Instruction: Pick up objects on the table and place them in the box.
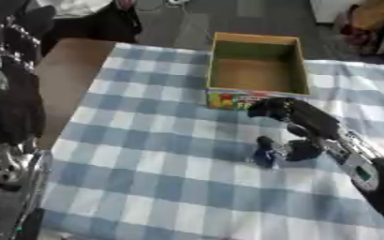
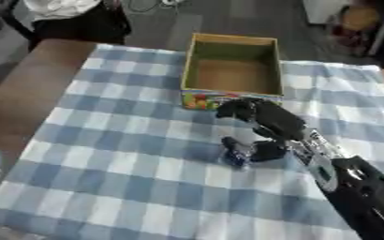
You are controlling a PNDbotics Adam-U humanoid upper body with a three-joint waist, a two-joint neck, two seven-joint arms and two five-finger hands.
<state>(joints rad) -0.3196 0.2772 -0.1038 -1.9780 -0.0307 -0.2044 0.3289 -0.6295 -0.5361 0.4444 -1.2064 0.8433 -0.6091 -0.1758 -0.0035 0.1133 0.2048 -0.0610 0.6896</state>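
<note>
Low at the right, the right robot hand (image 1: 298, 124) reaches with open fingers towards a small dark blue thing (image 1: 265, 154) on the checked bench (image 1: 146, 154), probably to lift it into the open box (image 1: 257, 89) just above.

The box (image 1: 257, 65) stands open at the far side of the worktop (image 1: 146, 154), and nothing lies over its top. Its near wall stands up between the right robot hand (image 1: 298, 119) and the inside. The small dark thing (image 1: 266, 152) sits just beside that robot hand, on the near side of the box. Left of it, the checked cloth (image 1: 129, 117) is a wide bare stretch. The left robot arm (image 1: 11, 93) fills the left edge, off the cloth.
</note>
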